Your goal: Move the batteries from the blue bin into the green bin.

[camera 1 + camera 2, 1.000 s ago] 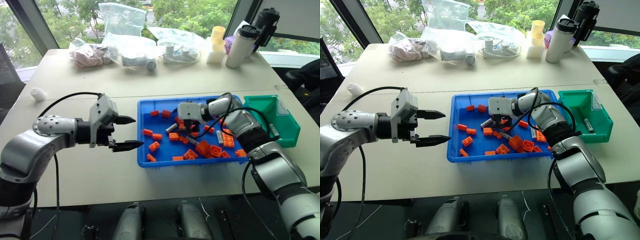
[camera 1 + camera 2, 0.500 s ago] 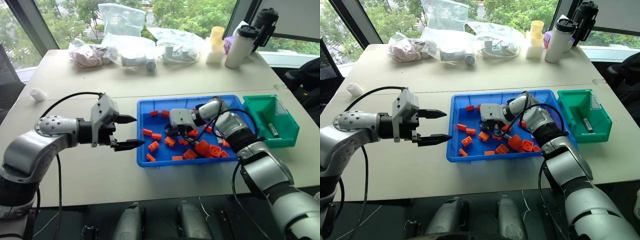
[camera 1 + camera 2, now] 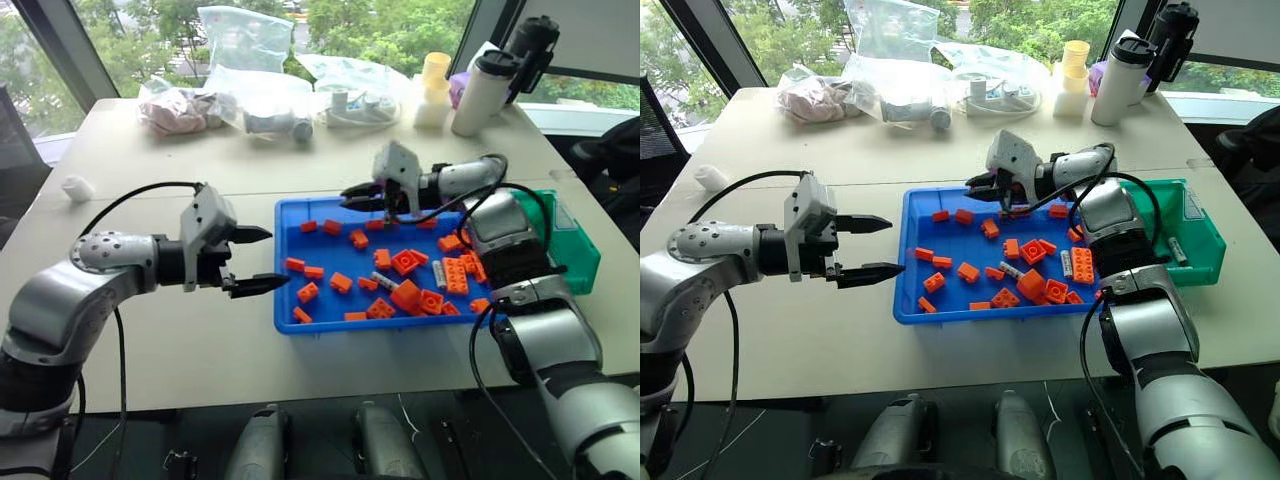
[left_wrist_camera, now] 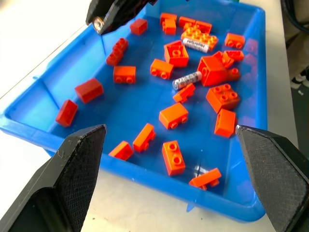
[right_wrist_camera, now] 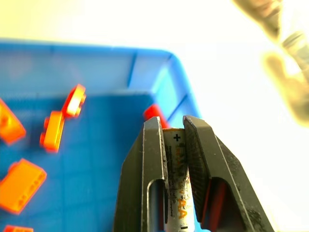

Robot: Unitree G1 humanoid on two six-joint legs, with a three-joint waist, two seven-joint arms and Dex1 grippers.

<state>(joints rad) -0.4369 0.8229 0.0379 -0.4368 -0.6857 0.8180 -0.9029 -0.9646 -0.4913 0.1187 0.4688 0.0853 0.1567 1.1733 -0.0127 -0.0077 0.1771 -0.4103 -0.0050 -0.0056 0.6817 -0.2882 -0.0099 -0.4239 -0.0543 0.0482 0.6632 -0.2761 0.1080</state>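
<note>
The right gripper (image 5: 173,133) pinched a battery (image 5: 175,193) above the blue bin (image 3: 300,318) for carrying toward the green bin (image 3: 585,262) at three o'clock, while the left gripper (image 3: 258,260) waited wide-jawed at nine.

The shallow rectangular blue plastic bin (image 3: 285,262) sits mid-table, with the smaller deep green plastic bin (image 3: 580,250) just right of it. Orange toy bricks (image 3: 405,262) and small silver-grey cylindrical batteries (image 3: 386,281) lie scattered inside the blue bin. Clear plastic bags (image 3: 245,40) and tall drink bottles (image 3: 480,90) line the table's far edge.
</note>
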